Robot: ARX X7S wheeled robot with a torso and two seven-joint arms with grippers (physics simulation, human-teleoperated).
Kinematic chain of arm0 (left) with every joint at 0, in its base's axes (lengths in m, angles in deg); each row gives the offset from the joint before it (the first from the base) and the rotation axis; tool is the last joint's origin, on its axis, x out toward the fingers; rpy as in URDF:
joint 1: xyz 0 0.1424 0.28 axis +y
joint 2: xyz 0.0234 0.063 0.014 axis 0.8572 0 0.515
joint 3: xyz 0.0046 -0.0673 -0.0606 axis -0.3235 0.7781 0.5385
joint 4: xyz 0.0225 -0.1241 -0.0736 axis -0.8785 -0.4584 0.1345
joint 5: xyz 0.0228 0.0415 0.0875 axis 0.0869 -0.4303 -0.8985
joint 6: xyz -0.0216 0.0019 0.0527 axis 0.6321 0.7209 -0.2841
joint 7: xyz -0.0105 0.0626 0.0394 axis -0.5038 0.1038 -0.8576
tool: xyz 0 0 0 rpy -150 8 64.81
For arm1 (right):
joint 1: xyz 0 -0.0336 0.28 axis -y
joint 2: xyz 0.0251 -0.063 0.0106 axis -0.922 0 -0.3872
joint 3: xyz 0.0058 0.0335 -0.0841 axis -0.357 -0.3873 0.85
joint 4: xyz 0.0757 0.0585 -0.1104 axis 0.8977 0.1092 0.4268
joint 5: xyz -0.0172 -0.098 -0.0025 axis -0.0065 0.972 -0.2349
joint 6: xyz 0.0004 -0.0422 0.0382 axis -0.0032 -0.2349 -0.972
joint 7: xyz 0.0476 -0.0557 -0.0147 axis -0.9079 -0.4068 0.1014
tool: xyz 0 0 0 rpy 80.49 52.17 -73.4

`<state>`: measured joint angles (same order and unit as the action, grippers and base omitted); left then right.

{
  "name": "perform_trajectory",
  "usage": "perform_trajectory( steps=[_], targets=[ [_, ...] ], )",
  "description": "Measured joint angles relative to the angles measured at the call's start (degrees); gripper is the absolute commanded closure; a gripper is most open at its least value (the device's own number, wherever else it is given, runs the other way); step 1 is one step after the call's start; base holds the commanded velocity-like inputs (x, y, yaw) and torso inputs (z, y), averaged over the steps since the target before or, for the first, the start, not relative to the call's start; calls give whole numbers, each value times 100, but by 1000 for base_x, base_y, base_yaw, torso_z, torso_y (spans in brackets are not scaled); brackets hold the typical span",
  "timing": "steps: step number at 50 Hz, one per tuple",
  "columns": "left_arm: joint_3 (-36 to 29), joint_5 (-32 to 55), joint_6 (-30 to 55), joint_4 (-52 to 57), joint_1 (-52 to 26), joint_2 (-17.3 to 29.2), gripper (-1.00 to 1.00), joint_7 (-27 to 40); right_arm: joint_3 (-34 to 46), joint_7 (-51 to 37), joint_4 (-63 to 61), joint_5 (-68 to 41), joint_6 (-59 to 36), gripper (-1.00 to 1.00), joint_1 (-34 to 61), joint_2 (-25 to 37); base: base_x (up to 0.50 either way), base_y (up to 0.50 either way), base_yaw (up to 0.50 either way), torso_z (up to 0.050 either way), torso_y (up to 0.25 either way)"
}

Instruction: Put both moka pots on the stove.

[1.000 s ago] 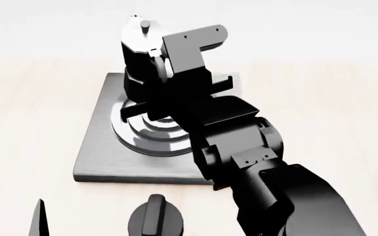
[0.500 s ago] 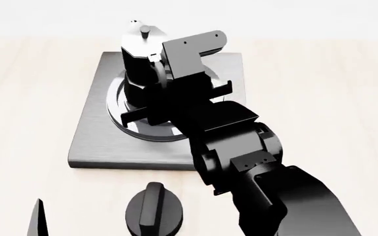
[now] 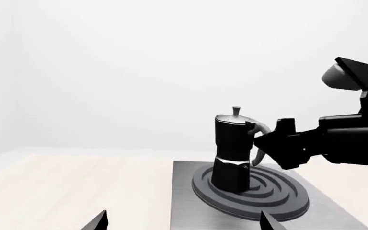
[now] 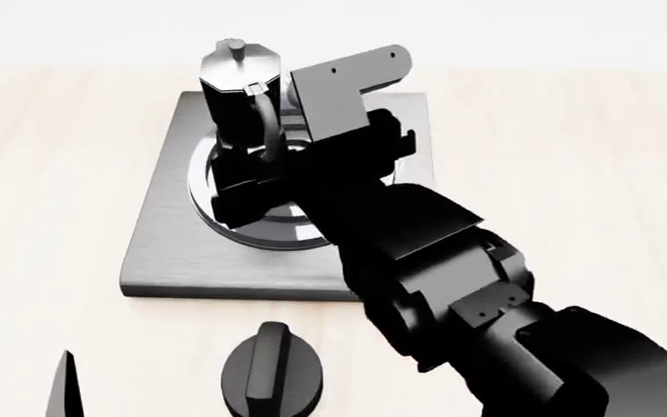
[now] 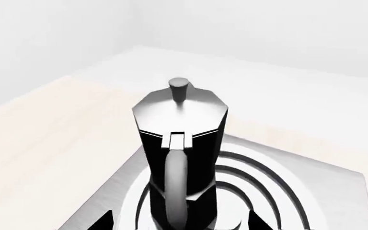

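One moka pot (image 4: 239, 91) stands upright on the burner rings near the stove (image 4: 160, 252) far-left corner, handle facing the right gripper (image 3: 270, 146), whose fingers look spread and clear of it, likely for release.

One black moka pot (image 4: 237, 91) stands upright on the grey stove's (image 4: 160, 243) ringed burner.

A bare simulated kitchen counter: a pale wooden tabletop (image 4: 44, 174) under blank white walls, with a stove (image 4: 166, 252) at frame centre, a moka pot (image 4: 239, 95) on it, and a black knob (image 4: 272, 378) below.
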<state>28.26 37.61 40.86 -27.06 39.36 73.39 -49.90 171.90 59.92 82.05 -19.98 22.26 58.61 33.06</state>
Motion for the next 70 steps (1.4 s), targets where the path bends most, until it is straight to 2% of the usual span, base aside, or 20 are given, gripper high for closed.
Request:
perform_trajectory(
  steps=[8, 14, 24, 32, 41, 54, 70],
  targets=[
    [-17, -11, -11, 1, 2, 6, -100, 12, 41, -1210, -2379, 532, 478, -100, -144, 1271, 0, 0, 0, 0, 0],
    [-49, -39, -17, 3, 6, 9, -100, 17, 96, -2003, -3722, 1027, 775, -100, -276, 2051, 0, 0, 0, 0, 0],
    [-84, -66, -25, 11, 11, 17, -100, 30, 141, -3347, -5205, 1982, 1115, -100, -466, 3022, 0, 0, 0, 0, 0],
    [-101, -74, -30, 33, 22, 29, -100, 43, 165, -3958, -5978, 2452, 1314, -100, -610, 3734, 0, 0, 0, 0, 0],
    [-102, -67, -42, 51, 29, 44, -100, 59, 142, -4094, -6451, 2502, 1473, -100, -664, 4644, 0, 0, 0, 0, 0],
    [-109, -48, 8, 129, 24, 73, -100, 95, 166, -4011, -6516, 2357, 1912, -100, -943, 5934, 0, 0, 0, 0, 0],
    [-128, -54, 11, 164, 24, 88, -100, 132, 190, -3618, -6253, 1940, 2121, -100, -1136, 7070, 0, 0, 0, 0, 0]
  ],
)
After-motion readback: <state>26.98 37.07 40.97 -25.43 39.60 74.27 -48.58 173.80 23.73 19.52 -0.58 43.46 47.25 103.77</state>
